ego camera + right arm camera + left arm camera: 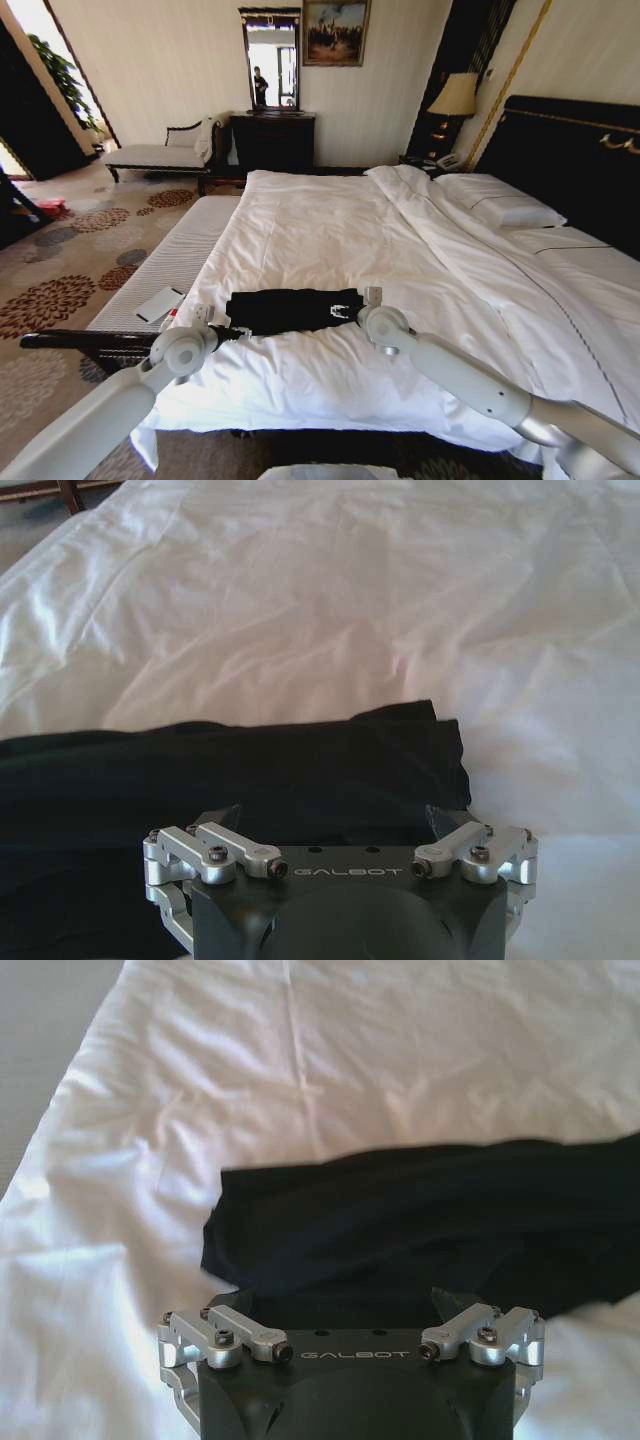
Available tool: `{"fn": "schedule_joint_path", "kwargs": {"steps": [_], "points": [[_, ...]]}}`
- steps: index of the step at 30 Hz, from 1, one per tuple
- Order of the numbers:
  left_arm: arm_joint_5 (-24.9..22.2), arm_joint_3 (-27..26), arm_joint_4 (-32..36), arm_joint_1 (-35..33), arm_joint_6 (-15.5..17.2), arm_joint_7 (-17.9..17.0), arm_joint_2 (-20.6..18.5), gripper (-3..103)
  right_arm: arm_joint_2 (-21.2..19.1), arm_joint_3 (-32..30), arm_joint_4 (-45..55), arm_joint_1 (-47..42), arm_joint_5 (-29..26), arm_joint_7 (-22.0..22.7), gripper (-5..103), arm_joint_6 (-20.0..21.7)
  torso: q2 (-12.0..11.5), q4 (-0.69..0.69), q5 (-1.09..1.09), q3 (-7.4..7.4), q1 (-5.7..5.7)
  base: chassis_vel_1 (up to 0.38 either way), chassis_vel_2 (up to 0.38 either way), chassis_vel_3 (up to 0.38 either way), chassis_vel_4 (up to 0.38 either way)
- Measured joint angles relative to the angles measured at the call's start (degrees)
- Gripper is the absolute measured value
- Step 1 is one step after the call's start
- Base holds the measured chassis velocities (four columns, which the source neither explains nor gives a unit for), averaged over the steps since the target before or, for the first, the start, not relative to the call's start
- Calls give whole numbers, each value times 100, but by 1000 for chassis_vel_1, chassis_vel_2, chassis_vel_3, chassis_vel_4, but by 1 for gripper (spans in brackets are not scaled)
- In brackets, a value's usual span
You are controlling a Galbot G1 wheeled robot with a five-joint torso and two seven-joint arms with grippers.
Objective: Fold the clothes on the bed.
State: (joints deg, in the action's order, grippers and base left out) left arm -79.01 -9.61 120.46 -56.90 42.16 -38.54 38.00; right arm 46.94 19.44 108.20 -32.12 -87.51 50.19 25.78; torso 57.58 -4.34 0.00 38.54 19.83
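Observation:
The clothes are one black T-shirt [285, 308], folded into a long flat band that lies crosswise on the bed's white duvet [330, 230], near the foot edge. A bit of my right gripper's metal shows at its right end. My left gripper [222, 328] sits at the band's left end, and in the left wrist view that gripper [345, 1295] has its fingers spread wide over the T-shirt's [420, 1230] edge. My right gripper [362, 305] is at the band's right end. The right wrist view shows the gripper [325, 815] open too, with the T-shirt [250, 765] under it.
A pale bench [170, 265] with a white sheet of paper [160, 303] runs along the bed's left side. Pillows [500, 205] and the dark headboard [570, 160] are at the right. A chaise [160, 152], dresser [272, 140] and lamp [455, 97] stand by the far wall.

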Motion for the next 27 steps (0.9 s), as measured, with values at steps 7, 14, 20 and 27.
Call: {"fn": "schedule_joint_path", "kwargs": {"steps": [7, 14, 20, 27], "points": [[-89, 293, -1025, 1335, -2, 40, 842, 100, 646, 46, -995, 873, -145, -163, 100, -22, -1, 3, -1, 3, 6, 0, 0, 0, 0], [147, 602, -2375, 1886, -2, 300, 1514, 100, 1271, 343, -2281, 1150, 239, -526, 100, -81, -1, 1, -1, 3, 5, 0, 0, 0, 0], [233, 868, -2401, 1663, -2, 395, 1325, 100, 1307, 556, -2621, 954, 387, -616, 100, -14, -2, 4, -1, 3, 5, 0, 0, 0, 0], [229, 852, -1758, 1195, -3, 260, 824, 100, 929, 663, -1923, 531, 387, -301, 100, 31, -1, 1, 0, 0, 1, 0, 0, 0, 0]]}}
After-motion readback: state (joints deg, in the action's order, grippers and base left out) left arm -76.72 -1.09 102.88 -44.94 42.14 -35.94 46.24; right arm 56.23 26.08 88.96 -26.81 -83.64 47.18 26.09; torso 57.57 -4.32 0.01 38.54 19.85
